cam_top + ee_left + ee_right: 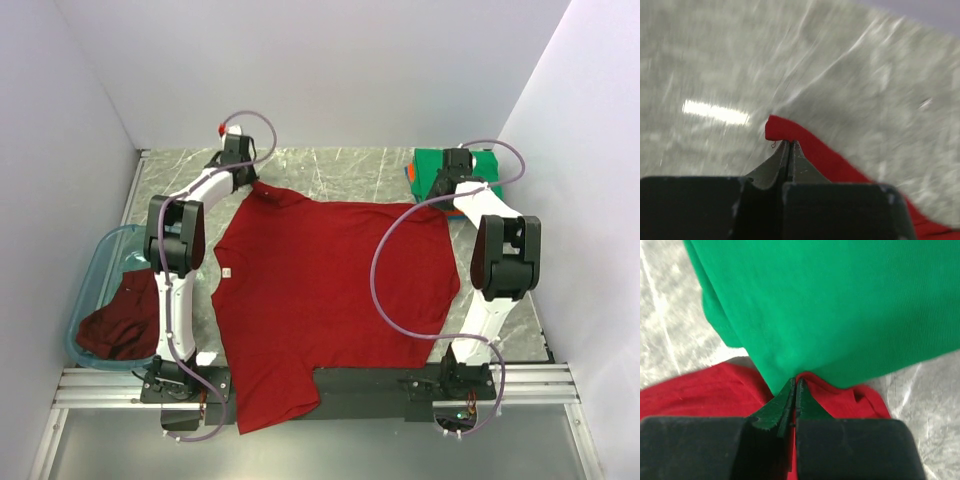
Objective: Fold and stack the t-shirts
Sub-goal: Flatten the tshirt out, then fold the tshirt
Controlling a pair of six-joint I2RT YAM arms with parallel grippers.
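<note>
A bright red t-shirt (330,280) lies spread flat across the table, one sleeve hanging over the near edge. My left gripper (245,178) is shut on its far left sleeve corner; the left wrist view shows the tips (789,142) pinching the red cloth (840,165). My right gripper (443,188) is shut on the far corner of the hem; in the right wrist view the tips (795,382) pinch red cloth (690,390) right against the folded green shirt (840,305). The green shirt (428,165) tops a folded stack at the far right. A maroon shirt (120,320) lies crumpled in the tub.
A translucent blue plastic tub (95,260) stands at the left edge of the table, beside the left arm. White walls close in the table at the back and both sides. A metal rail (350,385) with the arm bases runs along the near edge.
</note>
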